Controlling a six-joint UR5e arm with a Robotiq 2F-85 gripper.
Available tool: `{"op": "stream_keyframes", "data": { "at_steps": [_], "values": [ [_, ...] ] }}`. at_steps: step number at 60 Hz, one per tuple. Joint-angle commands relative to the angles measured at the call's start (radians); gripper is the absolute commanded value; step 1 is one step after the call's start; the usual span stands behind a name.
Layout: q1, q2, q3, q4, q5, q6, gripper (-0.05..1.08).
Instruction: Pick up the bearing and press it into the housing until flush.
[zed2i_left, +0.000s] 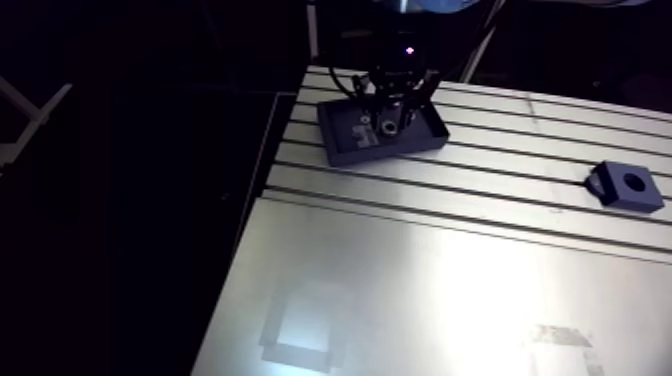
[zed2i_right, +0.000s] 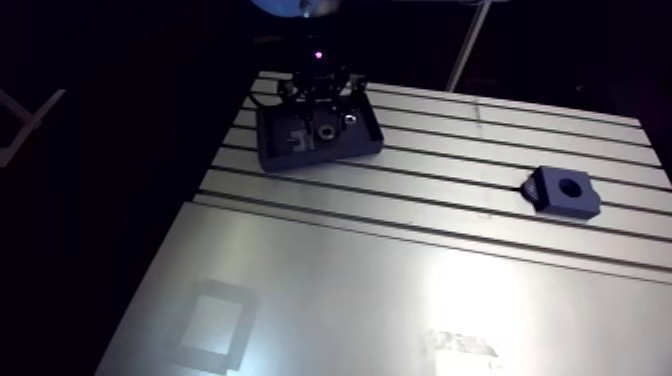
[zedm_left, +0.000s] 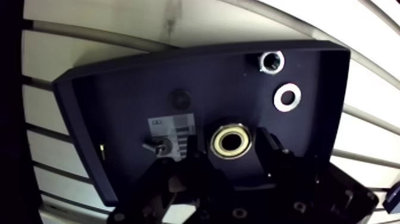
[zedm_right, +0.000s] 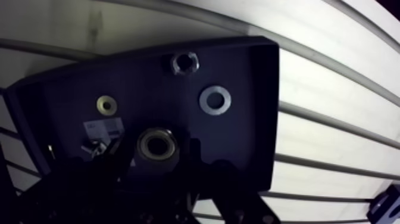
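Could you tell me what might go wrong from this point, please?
The bearing lies flat in the tray under the gripper: a skewed grasp could tilt it, and it might jam at the housing. The housing stands far across the slotted table with no clamp visible, so pressing might shift it.

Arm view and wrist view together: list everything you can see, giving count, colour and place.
table: one, silver, slotted, under everything
tray: one, dark, on the table
bearing: one, brass-toned, in the tray
nut: one, silver, near a tray corner
large washer: one, silver, beside the nut
small washer: one, dull metal, mid-tray
label: one, white, beside the bearing
housing: one, dark blue, on the table, apart from the tray
gripper: one, black, open, fingers either side of the bearing
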Motion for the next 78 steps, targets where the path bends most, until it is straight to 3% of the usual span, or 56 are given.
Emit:
{"op": "stream_keyframes", "data": {
  "at_steps": [1, 67, 78],
  "values": [
    [0.000, 0.002, -0.001, 0.000, 0.000, 0.000, 0.47],
    [-0.006, -0.008, -0.009, 0.001, 0.002, 0.000, 0.58],
    [-0.023, -0.053, -0.035, 0.015, 0.006, -0.001, 0.59]
  ]
}}
